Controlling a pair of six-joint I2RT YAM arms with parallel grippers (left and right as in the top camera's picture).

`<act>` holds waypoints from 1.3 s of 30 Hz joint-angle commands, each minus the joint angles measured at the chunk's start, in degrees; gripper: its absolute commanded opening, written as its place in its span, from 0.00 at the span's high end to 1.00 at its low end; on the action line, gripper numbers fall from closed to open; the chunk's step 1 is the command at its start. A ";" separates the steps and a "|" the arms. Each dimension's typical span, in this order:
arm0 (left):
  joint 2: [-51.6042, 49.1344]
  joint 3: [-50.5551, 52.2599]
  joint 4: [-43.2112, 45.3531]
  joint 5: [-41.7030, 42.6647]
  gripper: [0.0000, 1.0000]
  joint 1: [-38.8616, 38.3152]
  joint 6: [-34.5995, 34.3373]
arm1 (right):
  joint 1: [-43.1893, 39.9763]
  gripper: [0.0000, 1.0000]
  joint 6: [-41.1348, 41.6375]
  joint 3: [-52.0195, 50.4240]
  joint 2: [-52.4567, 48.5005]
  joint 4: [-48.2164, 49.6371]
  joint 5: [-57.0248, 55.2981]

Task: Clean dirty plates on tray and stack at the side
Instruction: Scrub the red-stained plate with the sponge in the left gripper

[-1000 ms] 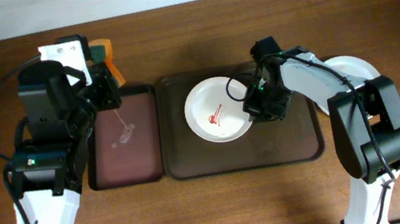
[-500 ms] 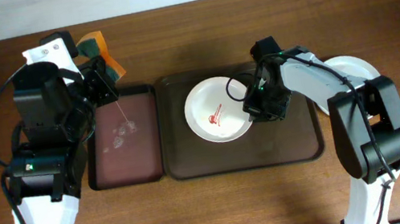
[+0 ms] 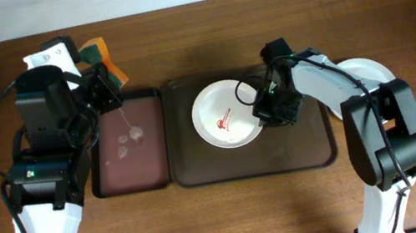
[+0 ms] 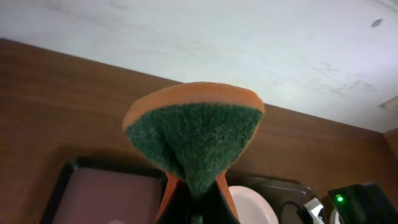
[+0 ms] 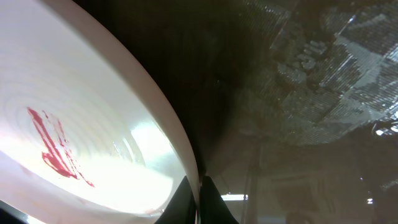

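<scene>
A white plate (image 3: 225,114) with a red sauce smear at its centre lies on the dark brown tray (image 3: 314,145); it also shows in the right wrist view (image 5: 81,118). My right gripper (image 3: 262,112) is shut on that plate's right rim (image 5: 198,186). My left gripper (image 3: 106,87) is shut on an orange sponge with a green scouring face (image 4: 196,140), held up above the far edge of the maroon tray (image 3: 117,178). Another white plate (image 3: 370,70) lies on the table right of the brown tray, partly hidden by my right arm.
The maroon tray (image 4: 99,193) has pale foam spots (image 3: 129,141) on it. The table's far edge meets a white wall (image 4: 249,43). Both trays lie side by side at the table's middle.
My left gripper has turned slightly with the sponge, above the maroon tray. The right gripper and plate have not moved.
</scene>
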State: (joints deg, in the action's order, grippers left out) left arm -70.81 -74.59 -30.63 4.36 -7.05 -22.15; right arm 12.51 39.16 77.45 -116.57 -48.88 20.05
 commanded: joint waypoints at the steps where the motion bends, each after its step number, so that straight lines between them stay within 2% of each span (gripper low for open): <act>1: -0.24 -1.09 -0.52 -1.31 1.00 0.09 -0.57 | -0.04 0.96 0.09 -0.68 -0.37 -0.35 -1.03; 7: -6.08 -1.09 -5.99 -3.76 1.00 0.09 -0.55 | -0.04 0.96 0.09 -0.68 -0.37 -0.37 -1.01; 20: -30.58 -1.09 -16.00 -3.76 1.00 0.09 -0.52 | -0.04 0.96 0.09 -0.68 -0.37 -0.39 -1.01; 26: -31.74 -1.09 -16.57 -3.72 1.00 0.07 -0.52 | -0.04 0.96 0.07 -0.68 -0.37 -0.39 -1.01; 27: -31.71 -1.11 -16.06 -3.15 1.00 0.04 1.03 | -0.04 0.96 -0.57 -0.68 -0.37 -0.46 -0.96; 30: -31.67 -2.23 -13.18 7.54 1.00 -1.97 17.29 | 1.88 0.96 -7.43 -0.68 -0.37 -0.42 -1.22; 31: -31.67 -2.29 -12.39 10.12 1.00 -3.43 18.21 | 3.06 0.96 -9.05 -0.68 -0.37 -0.42 -1.27; 34: -32.30 -2.29 -9.70 13.55 1.00 -8.85 16.68 | 6.14 0.96 -8.90 -0.68 -0.37 -0.46 -2.29; 36: -34.14 -2.27 -8.81 13.49 1.00 -13.88 11.13 | 7.06 0.96 -8.90 -0.68 -0.37 -0.46 -2.27; 39: -36.35 -2.27 -7.21 13.94 1.00 -16.61 3.41 | 7.04 0.96 -8.92 -0.68 -0.37 -0.83 -2.29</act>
State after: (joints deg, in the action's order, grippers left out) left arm -104.79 -75.66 -39.07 16.36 -21.78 -11.03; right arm 19.07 31.00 77.45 -116.57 -49.15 19.57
